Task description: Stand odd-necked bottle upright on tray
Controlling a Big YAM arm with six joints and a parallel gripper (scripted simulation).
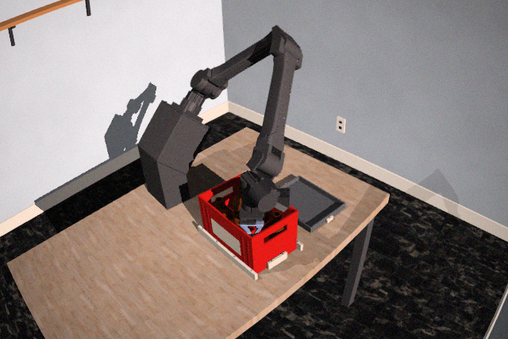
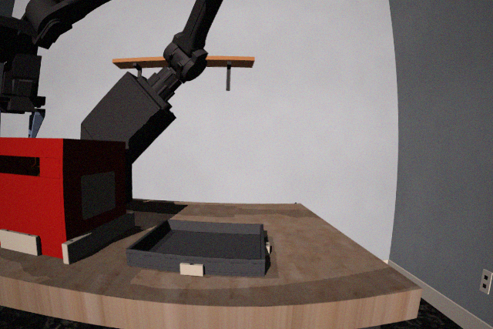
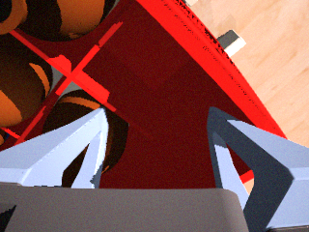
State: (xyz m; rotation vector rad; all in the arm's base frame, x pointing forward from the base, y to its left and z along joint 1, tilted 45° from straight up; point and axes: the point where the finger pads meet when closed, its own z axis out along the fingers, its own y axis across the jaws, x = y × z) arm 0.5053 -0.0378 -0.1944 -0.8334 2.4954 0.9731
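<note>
The red crate [image 1: 251,227] stands on the table, and it also shows in the exterior view [image 2: 59,193]. Brown bottles [image 3: 61,0] stand in its divided cells at the left of the wrist view. My gripper [image 3: 156,116] is open and empty, with its light blue fingers down at the crate's rim, over an empty red cell [image 3: 168,123]. One fingertip lies beside a bottle top [image 3: 84,135]. In the top view the gripper [image 1: 251,229] is at the crate's near corner. The dark grey tray [image 2: 202,247] lies empty beside the crate.
Pale blocks [image 1: 276,260] sit against the crate's base and the tray's edges [image 2: 191,269]. The arm's dark base [image 1: 170,150] stands behind the crate. The table's curved edge [image 2: 239,301] runs close in front of the tray.
</note>
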